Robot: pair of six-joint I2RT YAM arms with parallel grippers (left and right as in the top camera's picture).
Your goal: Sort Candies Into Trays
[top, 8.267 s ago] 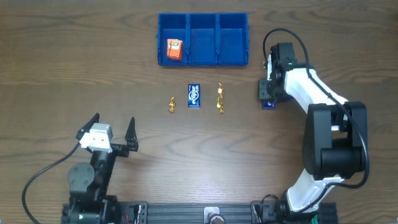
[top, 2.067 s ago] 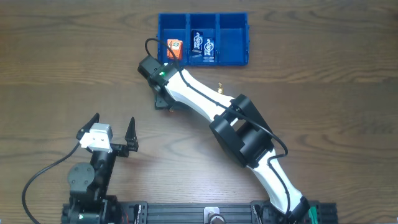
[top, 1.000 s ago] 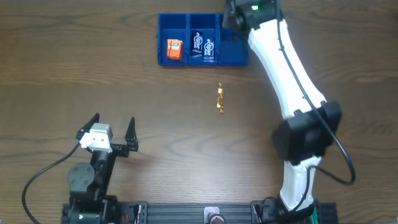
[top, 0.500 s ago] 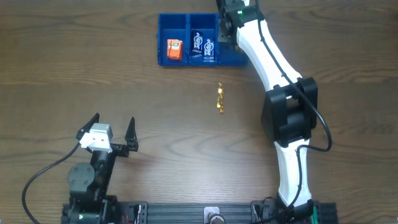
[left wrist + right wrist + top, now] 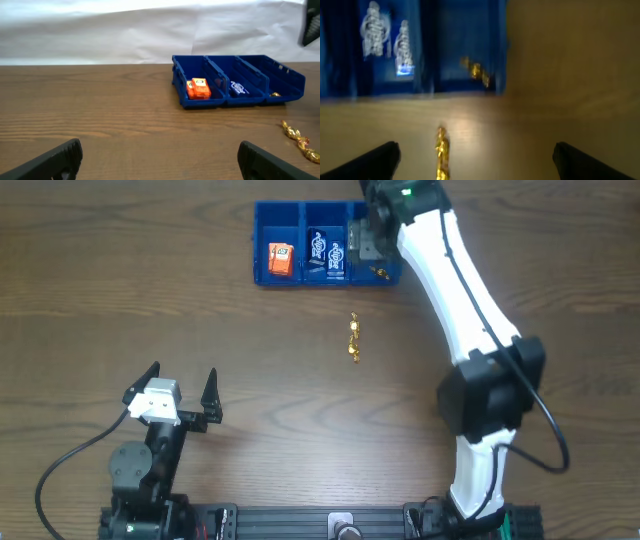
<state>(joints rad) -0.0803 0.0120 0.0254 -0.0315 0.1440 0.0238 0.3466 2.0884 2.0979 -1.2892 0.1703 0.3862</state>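
This is looking like a robotics lab test bench. Two arms, the left arm (image 5: pixel 150 463) and the right arm (image 5: pixel 455 280), are standing on a black rail (image 5: pixel 290 521) running along the near edge of a wood-grain table (image 5: pixel 90 290), with a black cable (image 5: pixel 72 451) looping out from the left base. A plain white sheet (image 5: pixel 100 30) is hanging behind the table's far edge, screening off the room, and a blue plastic parts tray (image 5: pixel 303 225) is sitting by that edge.

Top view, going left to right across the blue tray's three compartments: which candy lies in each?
orange-wrapped candy → blue-wrapped candies → gold-wrapped candy
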